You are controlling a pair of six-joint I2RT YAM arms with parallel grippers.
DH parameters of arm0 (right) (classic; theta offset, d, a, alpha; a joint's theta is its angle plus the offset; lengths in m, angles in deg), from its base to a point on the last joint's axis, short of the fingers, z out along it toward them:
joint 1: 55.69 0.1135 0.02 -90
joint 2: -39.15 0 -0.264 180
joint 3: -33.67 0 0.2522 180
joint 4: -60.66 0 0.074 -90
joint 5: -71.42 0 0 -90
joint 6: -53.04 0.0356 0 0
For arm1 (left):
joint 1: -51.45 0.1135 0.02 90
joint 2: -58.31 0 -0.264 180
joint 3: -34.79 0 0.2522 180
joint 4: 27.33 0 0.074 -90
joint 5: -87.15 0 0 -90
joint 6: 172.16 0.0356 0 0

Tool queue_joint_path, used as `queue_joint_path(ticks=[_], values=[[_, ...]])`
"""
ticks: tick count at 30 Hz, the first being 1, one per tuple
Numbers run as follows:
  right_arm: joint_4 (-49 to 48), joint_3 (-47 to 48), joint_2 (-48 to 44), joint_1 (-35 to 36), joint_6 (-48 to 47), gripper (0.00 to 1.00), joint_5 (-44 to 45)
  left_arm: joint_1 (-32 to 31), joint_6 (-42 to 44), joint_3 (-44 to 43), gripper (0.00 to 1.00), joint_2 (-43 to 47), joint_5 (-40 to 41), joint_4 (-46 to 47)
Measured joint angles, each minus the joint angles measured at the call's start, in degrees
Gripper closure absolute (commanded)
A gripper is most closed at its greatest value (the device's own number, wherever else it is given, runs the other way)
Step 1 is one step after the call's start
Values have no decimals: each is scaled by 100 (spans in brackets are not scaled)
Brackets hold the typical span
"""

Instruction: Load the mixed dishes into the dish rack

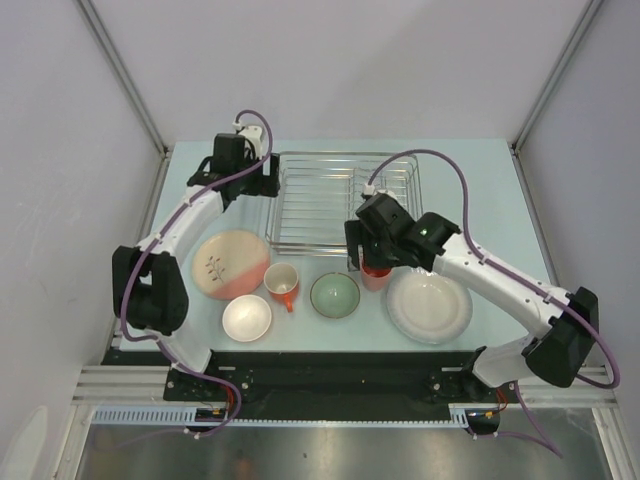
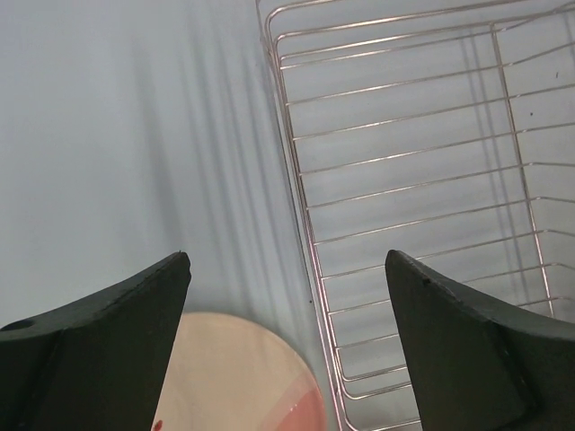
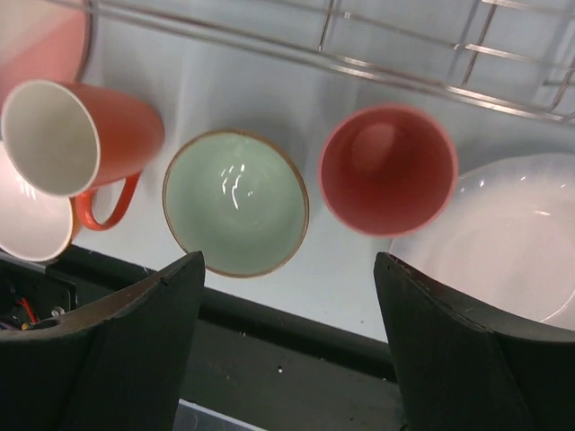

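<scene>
The silver wire dish rack (image 1: 330, 200) stands empty at the back of the table. In front of it lie a cream-and-pink plate (image 1: 230, 263), an orange mug (image 1: 283, 284) with a white inside, a pale green bowl (image 1: 334, 295), a small white bowl (image 1: 246, 318) and a large whitish plate (image 1: 429, 305). A pink tumbler (image 3: 386, 169) stands upright beside the green bowl (image 3: 235, 202). My right gripper (image 3: 287, 259) hangs open and empty above the tumbler (image 1: 376, 277). My left gripper (image 2: 287, 260) is open and empty over the rack's left edge (image 2: 310, 224), above the plate's rim (image 2: 243, 377). No second orange cup shows.
The black front rail (image 3: 296, 332) runs along the table's near edge below the bowls. Grey walls close in the table's left, right and back sides. Bare table (image 2: 135, 135) lies to the left of the rack.
</scene>
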Motion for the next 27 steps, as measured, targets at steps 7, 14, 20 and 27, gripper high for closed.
queue_joint_path(ticks=[7,14,20,27], values=[[-181,-761,166,227,258,19,-293,0,118,610,5,549,142,33],[-968,-1355,662,229,275,20,-474,2,240,1016,4,1445,232,146],[-1456,-1547,933,254,199,27,-577,2,310,1060,4,1683,352,179],[-1930,-1563,1108,254,79,44,-671,24,455,1185,4,1685,446,177]])
